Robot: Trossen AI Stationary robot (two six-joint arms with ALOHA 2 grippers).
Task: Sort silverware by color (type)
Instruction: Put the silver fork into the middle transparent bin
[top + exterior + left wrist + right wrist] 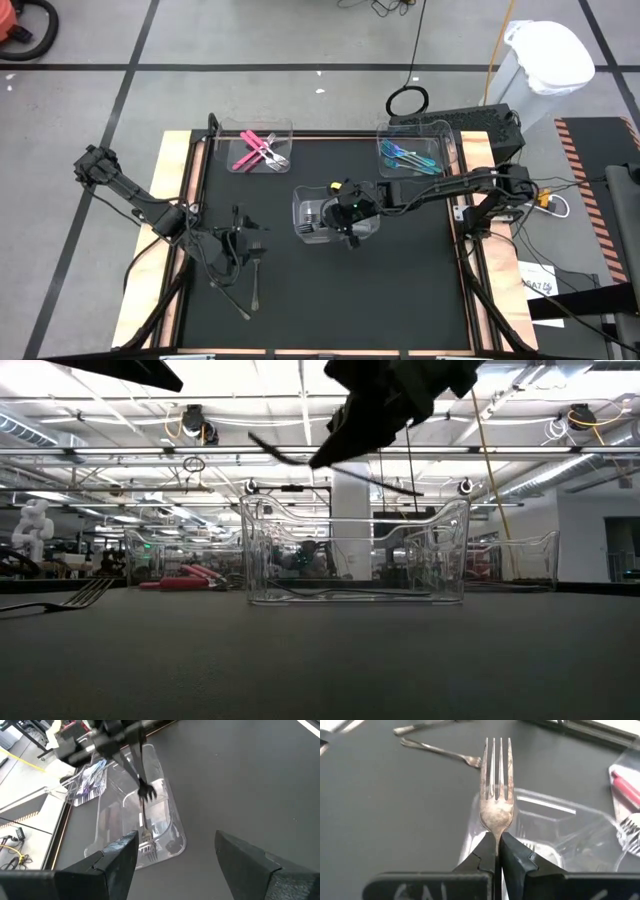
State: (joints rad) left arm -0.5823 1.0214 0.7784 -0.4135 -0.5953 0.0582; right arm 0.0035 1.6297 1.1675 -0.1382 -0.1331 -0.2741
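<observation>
Right hand pinches a grey fork above the middle clear bin. Left hand (fingers spread, holding nothing) hangs near two forks on the surface.

We can't really read anything here. The only lettering we spot is some pale, blurry marks on the dark body of the right gripper, just behind its fingers, and we can't make out a single character. A white sheet on the floor has dark print on it too, way too small for us to read.
</observation>
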